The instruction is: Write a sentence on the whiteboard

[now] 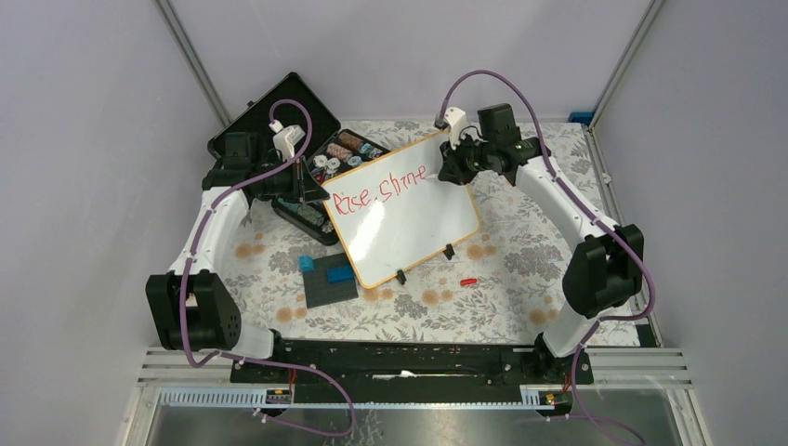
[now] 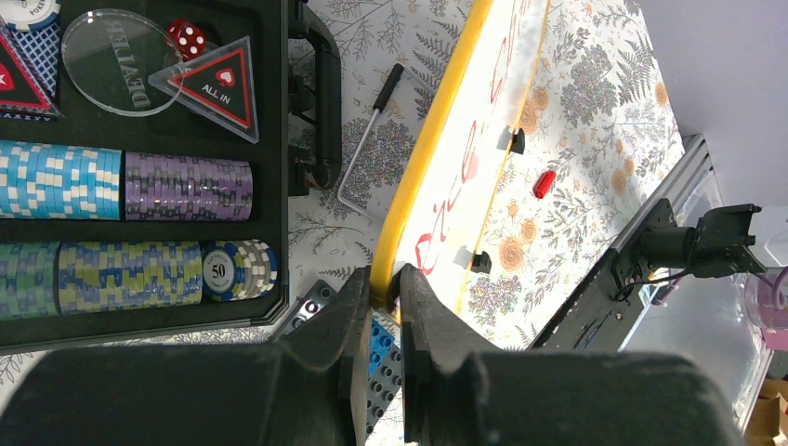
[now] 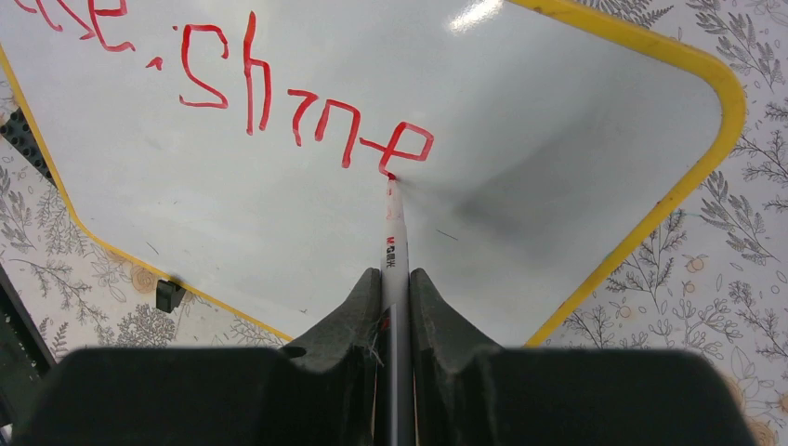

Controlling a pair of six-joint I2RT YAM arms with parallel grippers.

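Currently the whiteboard (image 1: 409,232) sits on the worktop (image 1: 506,279) between both arms, with its long axis diagonal, from near-left to far-right. The sentence (image 1: 379,189), red "Rise shine", runs along this axis. The left gripper (image 2: 385,283) pinches the whiteboard's left edge. The right gripper (image 3: 395,288) clamps a marker (image 3: 395,232) whose tip touches the last "e".

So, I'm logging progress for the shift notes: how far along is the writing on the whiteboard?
Done: red words reading "Rise shine" run across the top of the whiteboard. In hand: the left gripper clamps the board's edge, and the right gripper holds the marker with its tip at the final e. Left: the lower half is blank, so more could follow.
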